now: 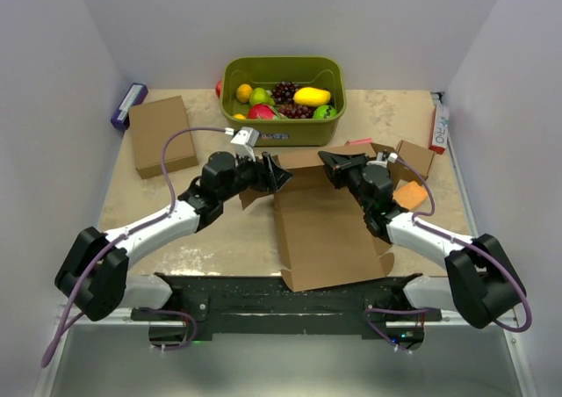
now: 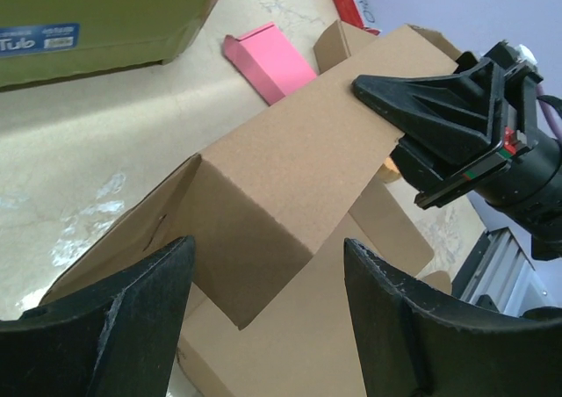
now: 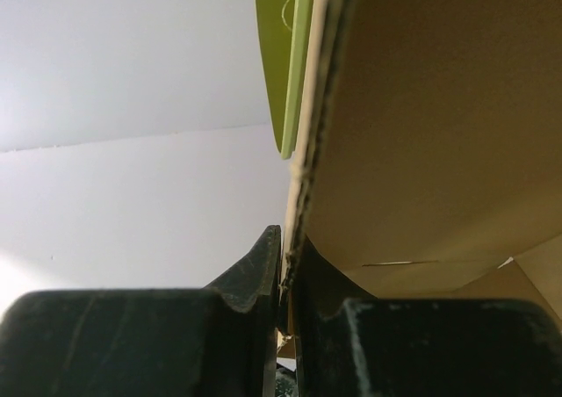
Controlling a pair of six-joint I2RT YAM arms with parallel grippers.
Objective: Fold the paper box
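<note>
While the paper box [image 1: 329, 239] lies ctr-frame in the top view, its big flat panel reaching the lower ctr near the arm bases, a long strip stands up along its upper edge, just below the green tub [image 1: 283, 132]. R gripper [image 1: 327, 160] is clamped on that strip: in the R wrist view both fingers [image 3: 259, 270] pinch the raw corrugated edge, w/ the tub's rim showing green at top ctr. L gripper [image 1: 281, 174] sits at the strip's left end, jaws spread wide. In the L wrist view a folded corner of the box sits btwn the two black fingers at the bottom of the frame, not pinched; can't tell if either pad touches it. Tub holds fruit [image 1: 281, 98]. Flat cardboard rectangle [image 1: 162, 135] is upper left, well apart from the box. Small cardboard cube [image 1: 414, 158] is at right, near the R arm, w/ an orange piece [image 1: 409, 195] just below it. Pink item [image 2: 268, 59] lies on the table [image 1: 237, 239] beyond the strip, upper ctr of the L wrist view.
</note>
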